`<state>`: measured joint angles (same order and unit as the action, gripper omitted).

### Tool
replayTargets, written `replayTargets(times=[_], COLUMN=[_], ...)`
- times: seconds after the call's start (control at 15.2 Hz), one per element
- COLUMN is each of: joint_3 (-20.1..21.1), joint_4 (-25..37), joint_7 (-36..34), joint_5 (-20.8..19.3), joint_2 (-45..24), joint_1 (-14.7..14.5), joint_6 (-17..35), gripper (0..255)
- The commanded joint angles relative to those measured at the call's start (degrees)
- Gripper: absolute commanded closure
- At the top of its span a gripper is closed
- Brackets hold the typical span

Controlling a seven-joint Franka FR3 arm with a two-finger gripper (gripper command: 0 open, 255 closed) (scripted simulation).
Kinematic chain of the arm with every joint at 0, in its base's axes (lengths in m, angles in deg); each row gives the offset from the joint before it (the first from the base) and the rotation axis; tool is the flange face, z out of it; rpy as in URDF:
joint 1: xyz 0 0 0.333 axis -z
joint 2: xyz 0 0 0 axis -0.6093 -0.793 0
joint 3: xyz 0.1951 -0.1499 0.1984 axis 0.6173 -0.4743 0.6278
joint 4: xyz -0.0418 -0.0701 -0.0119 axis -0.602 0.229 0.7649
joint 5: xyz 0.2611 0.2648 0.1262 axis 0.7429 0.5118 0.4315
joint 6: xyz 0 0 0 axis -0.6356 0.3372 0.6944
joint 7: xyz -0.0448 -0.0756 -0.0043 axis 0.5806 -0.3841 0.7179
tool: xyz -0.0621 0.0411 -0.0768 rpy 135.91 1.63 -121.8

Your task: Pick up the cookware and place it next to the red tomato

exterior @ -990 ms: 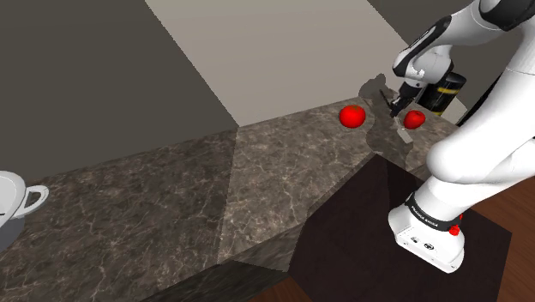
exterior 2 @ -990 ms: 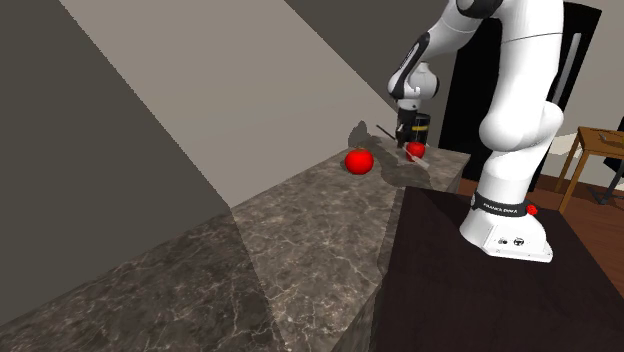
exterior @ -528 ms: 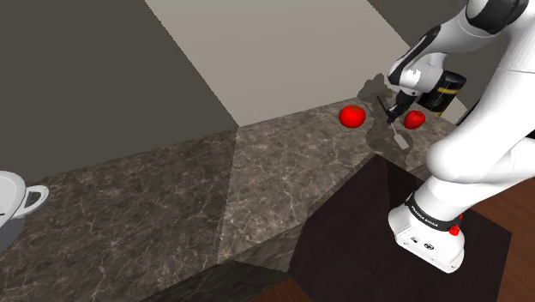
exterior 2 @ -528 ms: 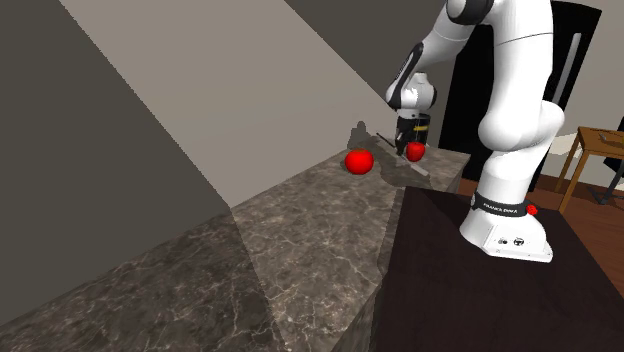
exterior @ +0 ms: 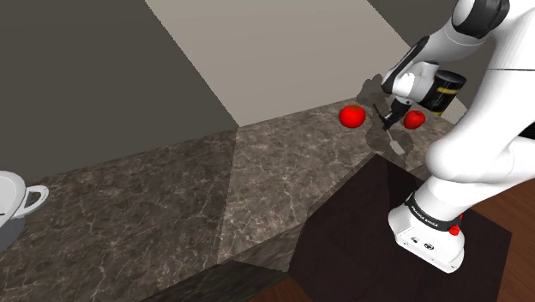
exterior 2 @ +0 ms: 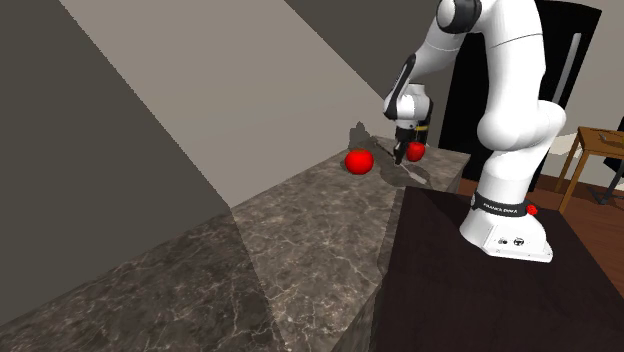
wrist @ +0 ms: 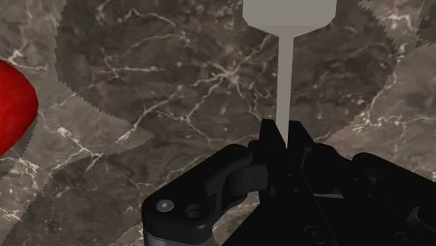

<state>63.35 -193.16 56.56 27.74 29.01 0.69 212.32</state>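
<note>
Gripper (wrist: 278, 131) is clasping the grey cookware (wrist: 288, 14) by its handle in the wrist view, the shoulder view showing a white pot (exterior: 9, 199) well apart.

Upper right of shoulder view crowded: gripper (exterior: 390, 117), clasping grey spatula (wrist: 288, 12), between first tomato (exterior: 351, 116) and second tomato (exterior: 414, 119); black canister (exterior: 447, 93) just behind. Gaps look narrow, depth uncertain. Centre of counter (exterior: 171, 197) open; white pot (exterior: 13, 206) at left edge.
</note>
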Motion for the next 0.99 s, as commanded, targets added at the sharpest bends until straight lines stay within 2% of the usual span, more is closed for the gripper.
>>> replayTargets(times=[0.0, 0.46, 0.92], joint_3=[0.83, 4.0, 4.01], joint_4=[0.4, 1.91, 1.91], joint_7=[0.93, 3.67, 3.66], joint_5=[1.1, 4.45, 4.44], joint_2=[-1.55, -6.97, -6.97], joint_1=[0.7, 3.15, 3.16], joint_6=[1.12, 5.05, 5.06], gripper=[255, 255, 255])
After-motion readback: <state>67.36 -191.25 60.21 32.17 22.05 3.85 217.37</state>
